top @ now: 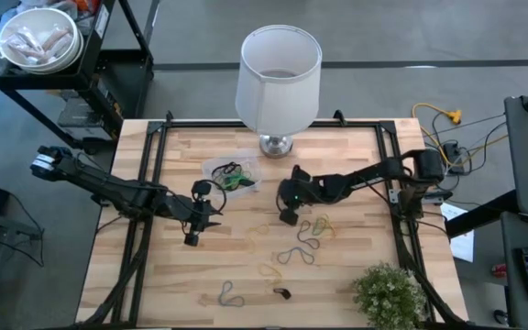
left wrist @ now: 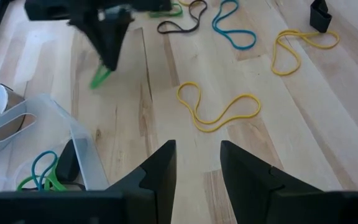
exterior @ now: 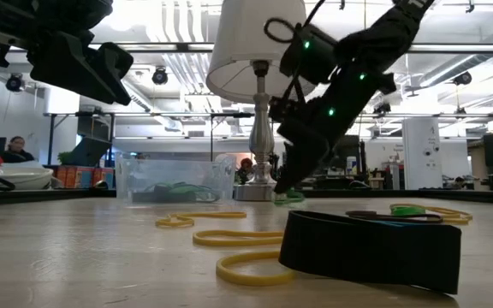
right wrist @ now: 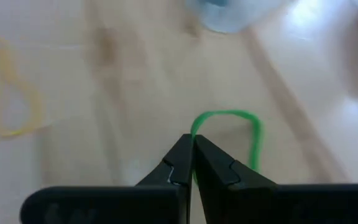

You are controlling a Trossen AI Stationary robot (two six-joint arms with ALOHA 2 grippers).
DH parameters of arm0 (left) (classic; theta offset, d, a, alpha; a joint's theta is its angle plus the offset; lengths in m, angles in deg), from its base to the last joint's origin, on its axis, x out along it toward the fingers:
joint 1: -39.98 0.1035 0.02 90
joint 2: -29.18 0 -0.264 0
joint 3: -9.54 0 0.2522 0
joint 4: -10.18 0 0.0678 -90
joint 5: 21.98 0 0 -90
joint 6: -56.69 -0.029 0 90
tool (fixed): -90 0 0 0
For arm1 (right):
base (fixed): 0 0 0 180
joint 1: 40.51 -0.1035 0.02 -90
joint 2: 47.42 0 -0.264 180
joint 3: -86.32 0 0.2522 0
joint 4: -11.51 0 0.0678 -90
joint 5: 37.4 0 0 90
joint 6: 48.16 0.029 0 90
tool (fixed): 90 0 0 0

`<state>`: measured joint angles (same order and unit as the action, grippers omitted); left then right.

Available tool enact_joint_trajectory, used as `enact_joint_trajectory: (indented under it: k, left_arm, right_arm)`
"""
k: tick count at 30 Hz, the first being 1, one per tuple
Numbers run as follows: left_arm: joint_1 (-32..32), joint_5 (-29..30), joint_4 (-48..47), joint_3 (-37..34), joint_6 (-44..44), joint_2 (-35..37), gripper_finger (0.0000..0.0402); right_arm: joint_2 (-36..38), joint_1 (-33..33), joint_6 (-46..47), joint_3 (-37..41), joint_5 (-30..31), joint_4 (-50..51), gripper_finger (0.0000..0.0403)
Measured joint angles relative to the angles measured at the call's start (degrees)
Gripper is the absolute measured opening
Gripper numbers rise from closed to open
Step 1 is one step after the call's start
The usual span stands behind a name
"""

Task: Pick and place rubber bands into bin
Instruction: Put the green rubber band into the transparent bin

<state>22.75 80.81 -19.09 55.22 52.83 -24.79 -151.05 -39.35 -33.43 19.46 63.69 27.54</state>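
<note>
The right tool (right wrist: 193, 144) is pressed together on a green rubber band (right wrist: 248, 134), pinching one side of the loop just above the wooden counter (top: 246, 266), near the middle of it. The left tool (left wrist: 197, 163) hangs over the counter just beside the bin (top: 234, 175), with its two fingers spread apart and nothing between them. The bin is a clear tub in front of the foot of the white lamp (top: 279, 69), and it has a few green and blue bands inside. More rubber bands (top: 301, 252) lie loose on the counter, yellow, blue and black, mostly in front of the right tool and toward the small green plant (top: 390, 291).
</note>
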Motion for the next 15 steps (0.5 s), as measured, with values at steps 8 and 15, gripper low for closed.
enact_joint_trajectory:
  k: [8,15]
  left_arm:
    - [0.0,0.0,0.0,0.0,0.0,0.0,0.0109]
    - [0.0,0.0,0.0,0.0,0.0,0.0,0.0109]
  right_arm:
    - [4.1,-3.6,-2.5,0.0,0.9,-0.4,0.0008]
    - [7.0,-7.5,-8.8,-0.3,3.5,-5.3,0.0008]
